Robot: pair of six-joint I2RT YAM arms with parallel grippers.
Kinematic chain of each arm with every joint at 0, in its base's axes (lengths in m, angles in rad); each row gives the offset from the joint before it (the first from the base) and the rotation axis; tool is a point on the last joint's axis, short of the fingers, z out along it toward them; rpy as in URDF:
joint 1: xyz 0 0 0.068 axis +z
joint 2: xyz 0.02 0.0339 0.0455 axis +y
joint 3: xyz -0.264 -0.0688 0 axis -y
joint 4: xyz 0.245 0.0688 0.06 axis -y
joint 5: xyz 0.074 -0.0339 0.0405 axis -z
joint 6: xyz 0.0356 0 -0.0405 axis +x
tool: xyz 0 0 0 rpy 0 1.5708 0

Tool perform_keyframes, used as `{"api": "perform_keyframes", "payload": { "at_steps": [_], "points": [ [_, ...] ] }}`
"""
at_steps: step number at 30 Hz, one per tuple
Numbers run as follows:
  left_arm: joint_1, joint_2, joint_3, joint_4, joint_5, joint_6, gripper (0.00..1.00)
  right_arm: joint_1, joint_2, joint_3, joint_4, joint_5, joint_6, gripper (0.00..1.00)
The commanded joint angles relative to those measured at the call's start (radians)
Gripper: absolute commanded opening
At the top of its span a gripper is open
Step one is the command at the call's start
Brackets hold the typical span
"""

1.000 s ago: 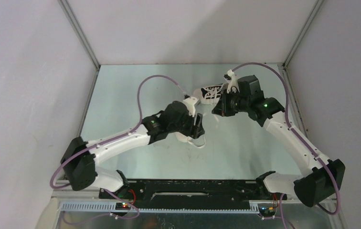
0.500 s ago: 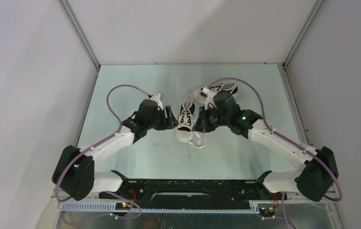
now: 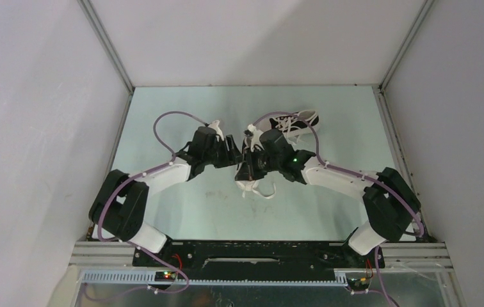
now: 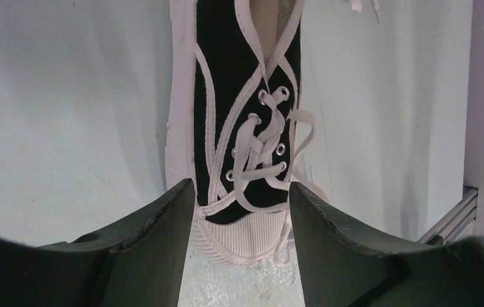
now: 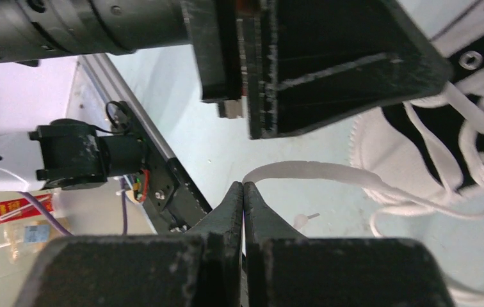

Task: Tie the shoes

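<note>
- Two shoes on the worktop (image 3: 162,115): near shoe (image 4: 246,121) mid-worktop between the pincers, far shoe (image 3: 298,119) behind it, rightward.
- Left pincer (image 4: 241,190) gapes wide astride the near shoe's toe cap (image 4: 242,240), empty.
- Right pincer (image 5: 244,190) is pinched shut on one lace (image 5: 316,171).
- Laces look limp and slippery: grip near the ends. Light shoes may slide.

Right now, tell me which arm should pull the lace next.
Right. The right end effector is shut on a white lace; the left end effector hangs open over the toe cap of the near shoe, holding nothing.
</note>
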Motion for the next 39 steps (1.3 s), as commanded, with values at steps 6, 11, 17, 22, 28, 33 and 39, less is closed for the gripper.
{"api": "perform_keyframes", "payload": {
  "at_steps": [6,11,17,22,28,33,39],
  "points": [
    [0.034,0.072,0.046,0.081,0.094,-0.041,0.49,0.007,0.048,0.005,0.196,-0.102,0.042,0.00],
    [0.034,0.092,0.058,0.089,0.114,-0.047,0.36,-0.013,0.092,0.005,0.152,-0.024,0.017,0.05],
    [0.034,0.117,0.074,0.096,0.151,-0.049,0.34,-0.014,0.108,0.007,0.112,-0.005,-0.015,0.38],
    [0.034,0.104,0.074,0.082,0.155,-0.040,0.22,-0.039,0.021,0.008,0.023,0.052,-0.069,0.52],
    [0.034,0.066,0.062,0.066,0.157,-0.027,0.07,-0.098,-0.059,0.008,-0.093,0.148,-0.152,0.51],
    [0.034,0.036,0.048,0.047,0.168,-0.017,0.05,-0.177,-0.057,0.008,-0.142,0.161,-0.185,0.43],
    [0.034,0.007,0.021,0.039,0.203,-0.015,0.07,-0.166,0.037,0.121,-0.223,0.145,-0.256,0.36]
  ]
}}
